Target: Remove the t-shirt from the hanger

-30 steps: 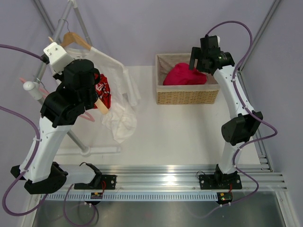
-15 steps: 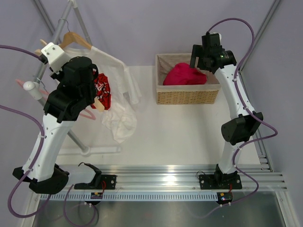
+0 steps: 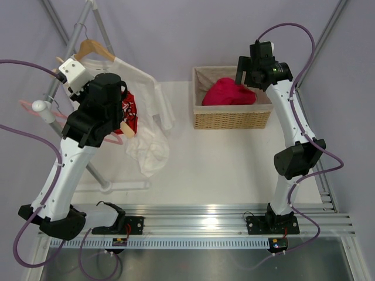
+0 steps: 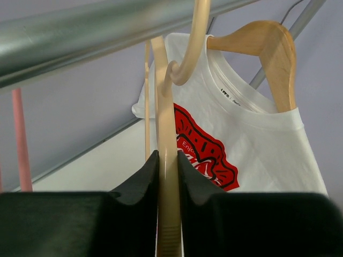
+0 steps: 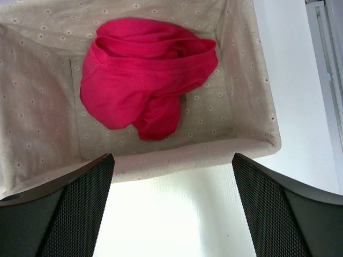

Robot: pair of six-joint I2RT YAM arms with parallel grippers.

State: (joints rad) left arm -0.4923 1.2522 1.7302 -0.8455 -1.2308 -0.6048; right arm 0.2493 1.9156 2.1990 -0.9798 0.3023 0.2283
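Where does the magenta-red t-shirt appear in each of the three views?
Top external: upper centre-right, the t-shirt lies crumpled inside the basket.
Left wrist: not in it.
Right wrist: upper centre, the t-shirt lies on the basket floor.
Shared landmark: the basket, in top external and right wrist.

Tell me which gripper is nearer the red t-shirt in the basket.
Right. The right gripper hangs open near the t-shirt; the left gripper, across the table, clamps the hanger.
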